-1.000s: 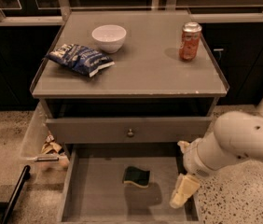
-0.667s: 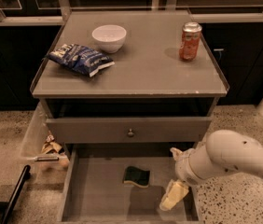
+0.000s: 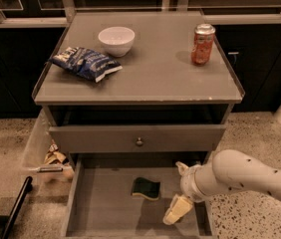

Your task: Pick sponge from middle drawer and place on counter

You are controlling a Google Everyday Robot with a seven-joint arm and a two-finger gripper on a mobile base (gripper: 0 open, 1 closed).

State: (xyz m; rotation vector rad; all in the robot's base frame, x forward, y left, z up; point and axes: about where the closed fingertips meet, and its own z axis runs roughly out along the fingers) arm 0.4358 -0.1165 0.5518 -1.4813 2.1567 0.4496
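The sponge (image 3: 146, 188), dark green on top with a yellow edge, lies flat on the grey floor of the open middle drawer (image 3: 105, 210), near its centre. My gripper (image 3: 173, 191) is open and empty, low over the right part of the drawer, just right of the sponge and apart from it. One pale finger (image 3: 177, 209) points down-left toward the drawer floor. The white arm reaches in from the right. The counter (image 3: 150, 73) is the grey cabinet top above.
On the counter stand a white bowl (image 3: 116, 40), a blue-and-white snack bag (image 3: 85, 62) and an orange can (image 3: 203, 44). The upper drawer front with its knob (image 3: 139, 142) overhangs the middle drawer's back. A clear bin (image 3: 48, 153) and a black bar (image 3: 13, 208) sit at left.
My arm has moved left and down into the drawer, bringing the gripper closer to the sponge. The sponge and the things on the counter have not moved.
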